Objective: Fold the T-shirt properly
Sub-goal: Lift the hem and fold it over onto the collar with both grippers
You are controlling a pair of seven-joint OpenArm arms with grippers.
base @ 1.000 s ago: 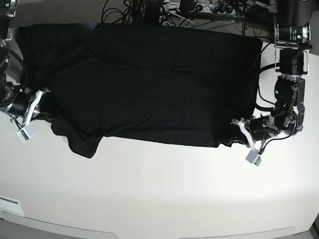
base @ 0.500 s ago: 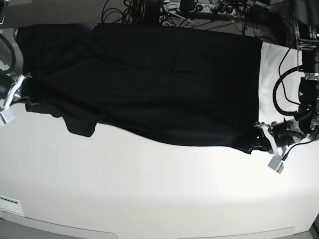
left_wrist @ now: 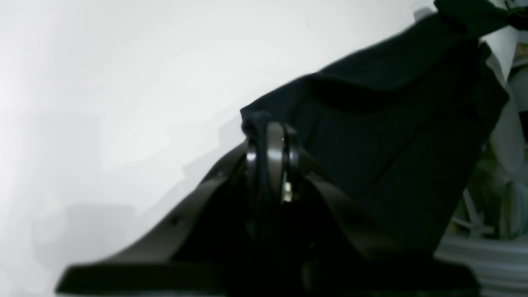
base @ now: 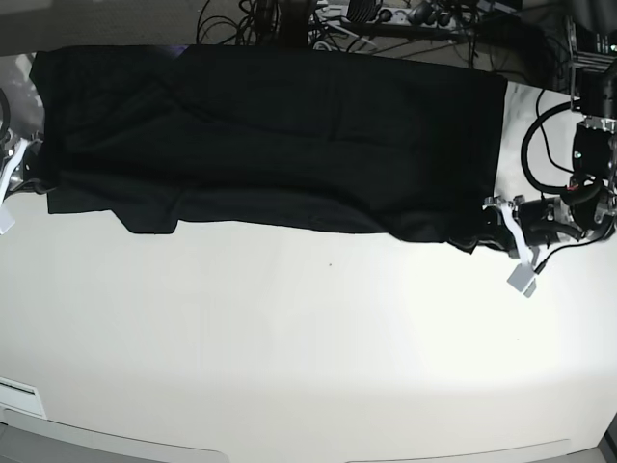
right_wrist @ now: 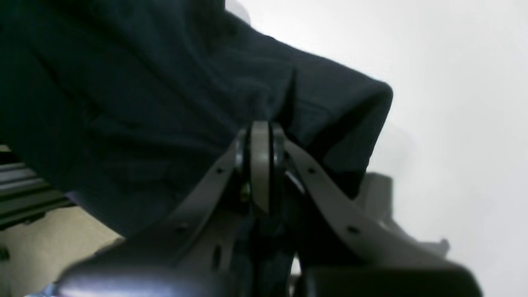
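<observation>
In the left wrist view, the left gripper (left_wrist: 268,136) was clamped on a T-shirt (left_wrist: 383,136) corner. In the right wrist view, the right gripper (right_wrist: 260,142) pinched its hem. The base view showed it stretched across the tabletop's (base: 308,357) far side, apparently mid-fold; next, lay the edge flat, then release.

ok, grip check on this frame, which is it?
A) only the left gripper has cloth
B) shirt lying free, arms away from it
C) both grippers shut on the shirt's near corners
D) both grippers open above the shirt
C: in the wrist views the left gripper and the right gripper each have their jaws closed on black cloth of the T-shirt, one at each end of its near edge on the table.
</observation>
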